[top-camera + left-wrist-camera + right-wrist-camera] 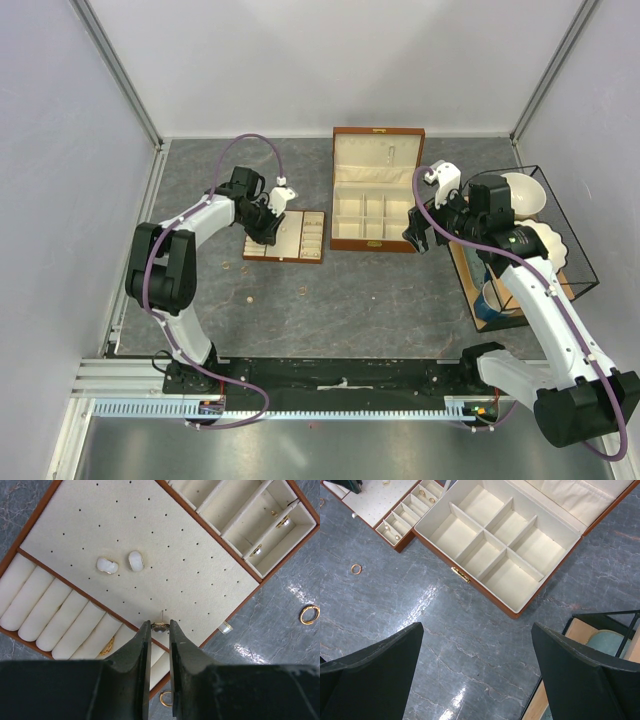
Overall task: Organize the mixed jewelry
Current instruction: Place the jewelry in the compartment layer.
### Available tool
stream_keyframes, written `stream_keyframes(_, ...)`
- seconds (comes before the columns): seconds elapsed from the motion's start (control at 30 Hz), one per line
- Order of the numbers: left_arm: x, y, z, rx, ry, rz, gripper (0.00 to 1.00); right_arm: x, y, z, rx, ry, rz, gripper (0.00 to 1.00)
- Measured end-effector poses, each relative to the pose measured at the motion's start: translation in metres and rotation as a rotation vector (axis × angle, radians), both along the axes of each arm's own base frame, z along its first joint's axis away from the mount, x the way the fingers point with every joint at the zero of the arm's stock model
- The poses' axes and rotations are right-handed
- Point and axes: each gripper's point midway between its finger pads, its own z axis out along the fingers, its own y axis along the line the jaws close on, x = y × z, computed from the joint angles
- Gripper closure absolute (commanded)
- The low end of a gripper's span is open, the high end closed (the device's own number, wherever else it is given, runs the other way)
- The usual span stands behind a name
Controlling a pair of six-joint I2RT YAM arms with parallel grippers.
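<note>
My right jaws hang wide apart above the tabletop (470, 645), in front of the open box (500, 550). My left jaws are pinched on a tiny gold piece (160, 625) over the tray (200, 580). Two white studs (107, 565) sit just beyond, and a loose ring (309, 614) lies beside the tray.

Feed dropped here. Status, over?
Left gripper shut on small stud over tray pad. Right gripper open, hovering by box. Loose rings on table. Nothing blocking.
</note>
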Motion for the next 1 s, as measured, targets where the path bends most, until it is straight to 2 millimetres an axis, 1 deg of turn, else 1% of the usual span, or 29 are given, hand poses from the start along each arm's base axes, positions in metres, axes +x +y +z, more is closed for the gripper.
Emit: stream_keyframes(1.0, -0.0014, -0.0037, -0.0014, 0.001, 0.003, -0.011, 0.79, -0.0018, -0.0005, -0.0020, -0.001, 0.002, 0.000, 0.02)
